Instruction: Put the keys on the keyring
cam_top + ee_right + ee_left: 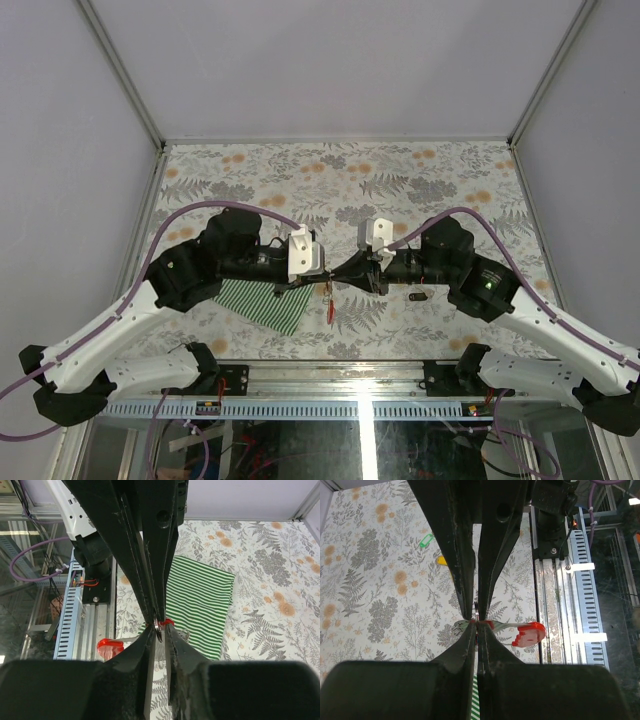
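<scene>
The left end effector (476,622) is right up close, pinched tight on the thin ring (476,613). The ring is up in the air above the surface (370,605), between the two arms, and its red tag (530,634) hangs from it. The right end effector (159,630) is narrow, with its tips on either side of the same ring. I cannot tell if it really grips.

What could go wrong? The ring is thin, so it may slip out of the pinch and drop. If the two arms pull or twist different ways, it may spin loose. The tips are very close and may bump. The keys lie apart from the ring, and no arm is free to fetch one.

Count: two arms, two end effectors, one ring, one red tag, one striped cloth (200,600). I see three keys on the surface: one green key (425,540), one yellow key (441,560) and what looks like one dark key (418,296).
</scene>
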